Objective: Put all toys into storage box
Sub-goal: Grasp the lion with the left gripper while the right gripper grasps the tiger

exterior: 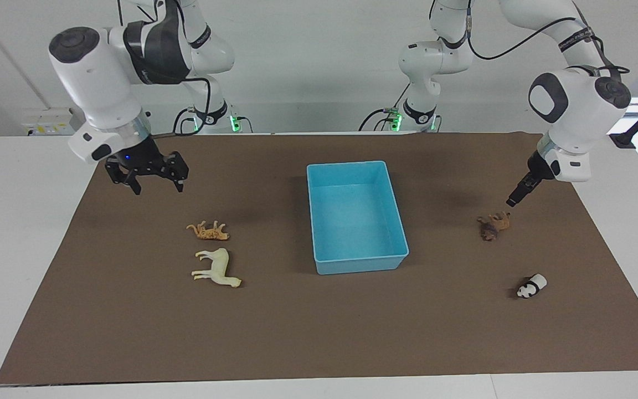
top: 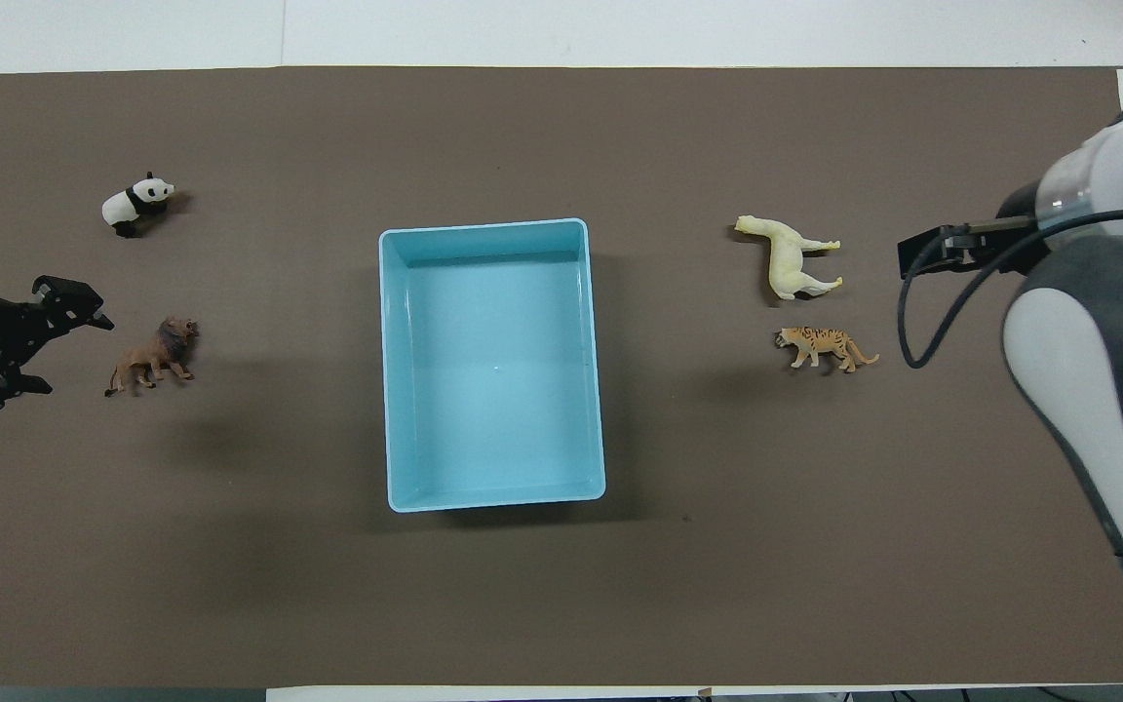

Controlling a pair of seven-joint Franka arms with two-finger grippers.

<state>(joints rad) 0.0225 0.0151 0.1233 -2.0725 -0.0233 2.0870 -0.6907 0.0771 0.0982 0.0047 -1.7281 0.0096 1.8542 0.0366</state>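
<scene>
The light blue storage box (exterior: 352, 164) (top: 484, 225) stands empty mid-mat. Toward the right arm's end lie a cream horse (exterior: 216, 269) (top: 788, 261) and an orange striped big cat (exterior: 208, 231) (top: 823, 346), the cat nearer the robots. Toward the left arm's end stand a brown lion (exterior: 494, 224) (top: 154, 356) and a black-and-white panda (exterior: 531, 286) (top: 135, 203). My left gripper (exterior: 512, 201) (top: 72, 355) hangs open well above the mat beside the lion, holding nothing. My right gripper (exterior: 157, 188) (top: 917, 255) is open and empty over the mat near the big cat.
A brown mat (exterior: 319, 332) covers most of the white table (exterior: 14, 221). The right arm's cable (top: 908, 322) loops down beside the gripper. Both arm bases stand at the robots' edge of the table.
</scene>
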